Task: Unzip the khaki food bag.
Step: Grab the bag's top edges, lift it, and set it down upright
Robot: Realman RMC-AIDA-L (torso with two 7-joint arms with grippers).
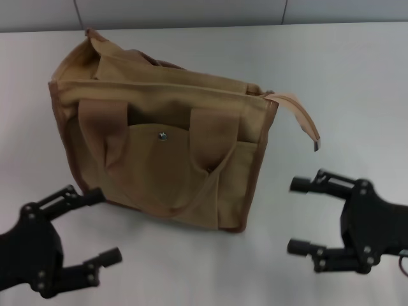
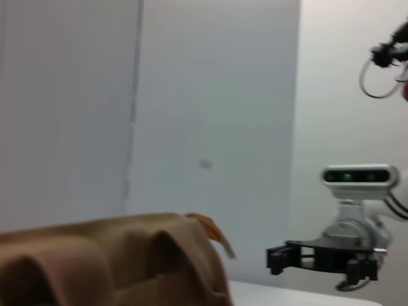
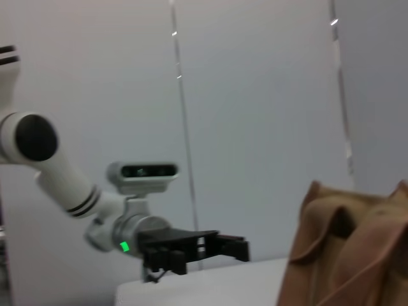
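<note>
Nearest the robot, two pincers hang low over the tabletop (image 1: 357,95), one at each front corner of the bag. The left pincer (image 1: 95,226) is spread wide with nothing in it, just short of the bag's lower left corner. The right pincer (image 1: 299,217) is equally wide open and empty, a little clear of the bag's right side.

Between and beyond them stands the one khaki food bag (image 1: 159,153), upright near the middle of the tabletop, its front pocket and single metal snap (image 1: 163,135) facing the robot. Two looped handles droop over the front and back.

Farther back, the top zipper line (image 1: 159,89) looks closed along its length, and a tan pull tab (image 1: 299,118) hangs off the right end. By my reckoning nothing is started: no grip taken, the whole unzipping remains.
</note>
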